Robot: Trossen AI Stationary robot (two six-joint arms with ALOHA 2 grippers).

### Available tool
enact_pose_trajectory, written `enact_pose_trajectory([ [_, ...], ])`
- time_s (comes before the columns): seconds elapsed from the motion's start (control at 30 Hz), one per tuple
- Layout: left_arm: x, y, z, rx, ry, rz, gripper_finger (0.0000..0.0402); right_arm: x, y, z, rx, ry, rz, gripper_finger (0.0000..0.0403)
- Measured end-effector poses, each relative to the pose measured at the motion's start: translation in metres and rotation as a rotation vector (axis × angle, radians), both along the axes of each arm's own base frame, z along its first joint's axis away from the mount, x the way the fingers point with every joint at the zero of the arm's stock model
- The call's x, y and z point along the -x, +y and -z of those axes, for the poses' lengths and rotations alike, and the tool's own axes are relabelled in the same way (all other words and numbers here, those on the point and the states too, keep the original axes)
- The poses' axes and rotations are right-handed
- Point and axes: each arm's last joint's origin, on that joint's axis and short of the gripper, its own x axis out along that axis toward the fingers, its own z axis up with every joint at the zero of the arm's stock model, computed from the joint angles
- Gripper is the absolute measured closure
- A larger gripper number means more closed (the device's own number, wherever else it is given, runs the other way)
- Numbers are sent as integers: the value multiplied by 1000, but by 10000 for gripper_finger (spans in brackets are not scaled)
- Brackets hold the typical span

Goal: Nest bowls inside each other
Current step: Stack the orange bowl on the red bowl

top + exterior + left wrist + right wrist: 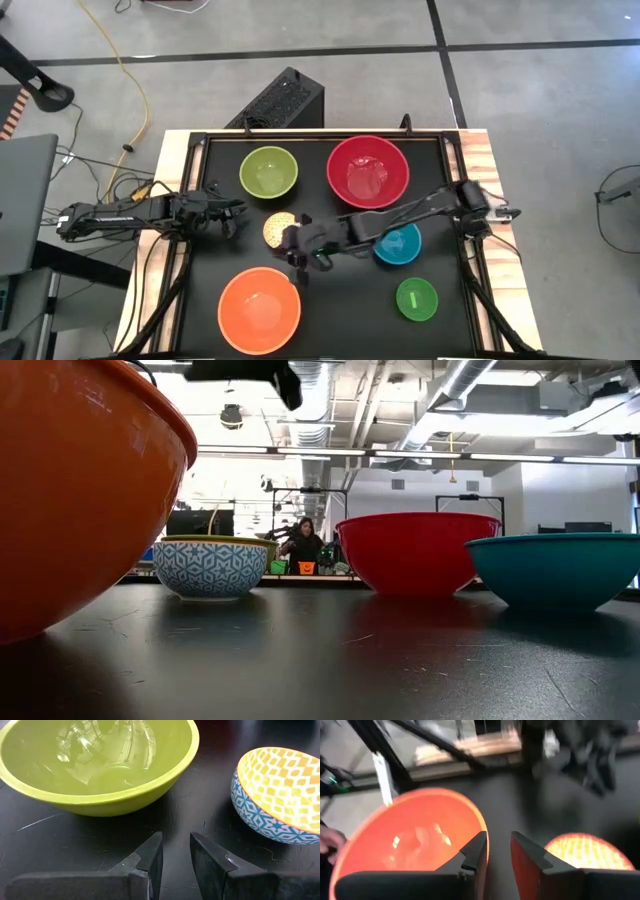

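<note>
Six bowls rest upright on their bases on the black table top. The red bowl and the lime green bowl stand at the far side. The small yellow bowl, blue-patterned outside, and the blue bowl stand in the middle. The orange bowl and the small bright green bowl stand near. My right gripper hangs above the table between the yellow and orange bowls, slightly open with nothing between its fingers. My left gripper waits at the left, slightly open and holding nothing.
A raised black frame runs round the table, with wooden edges outside it. My right arm reaches across the middle, over the blue bowl's far rim. Bare table top lies between the orange and bright green bowls. A person sits far behind.
</note>
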Motion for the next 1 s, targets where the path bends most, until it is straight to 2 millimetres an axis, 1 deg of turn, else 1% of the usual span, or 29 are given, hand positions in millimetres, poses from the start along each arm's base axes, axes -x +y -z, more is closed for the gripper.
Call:
enact_pose_trajectory([
  [0.1,0,0,0,0,0,0,315,-14,3,2,-67,116,61,275],
  [0.2,0,0,0,0,0,0,315,-23,6,5,-127,236,132,239],
  [0.37,0,0,0,0,0,0,315,-25,9,7,-257,412,248,171],
  [0.47,0,0,0,0,0,0,315,-27,15,10,-349,462,274,144],
  [0.63,0,0,0,0,0,0,315,-28,25,22,-426,526,283,136],
  [0.83,0,0,0,0,0,-1,315,-27,28,33,-431,584,314,137],
  [1.0,0,0,0,0,0,0,315,-31,29,40,-426,584,315,138],
])
